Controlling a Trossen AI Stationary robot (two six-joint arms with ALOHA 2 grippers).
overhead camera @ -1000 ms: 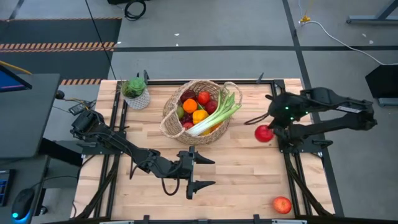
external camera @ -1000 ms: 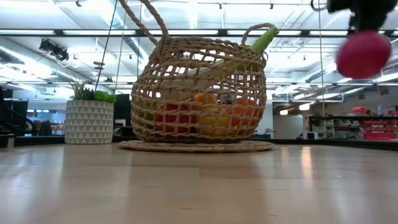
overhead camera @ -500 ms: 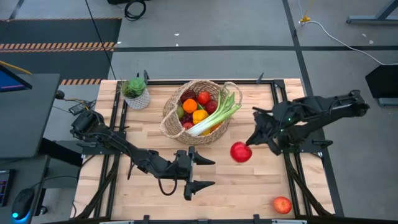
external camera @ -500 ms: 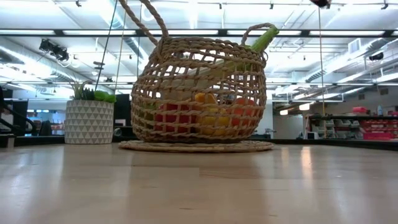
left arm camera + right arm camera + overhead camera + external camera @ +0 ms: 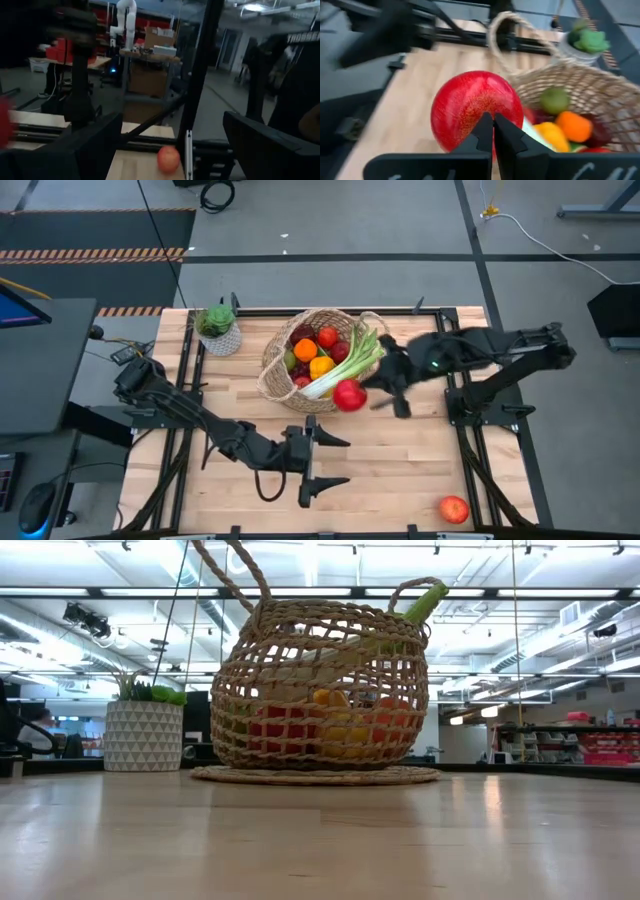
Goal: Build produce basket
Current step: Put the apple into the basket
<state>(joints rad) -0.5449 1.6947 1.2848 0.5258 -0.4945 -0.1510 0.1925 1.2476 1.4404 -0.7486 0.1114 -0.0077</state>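
- Light plank wood table [image 5: 400,465]; grey floor round it, a ceiling w/ strip lights beyond.
- Round open-weave wicker basket [image 5: 280,375] far-centre, holding oranges, apples and a leek [image 5: 350,367].
- Right gripper [image 5: 372,392] at basket's right rim, fingers apparently pinching a glossy red apple [image 5: 349,395].
- Left gripper [image 5: 325,460] near-centre, jaws spread wide.
- Potted plant [image 5: 217,328] far-left; second apple [image 5: 453,509] near-right.
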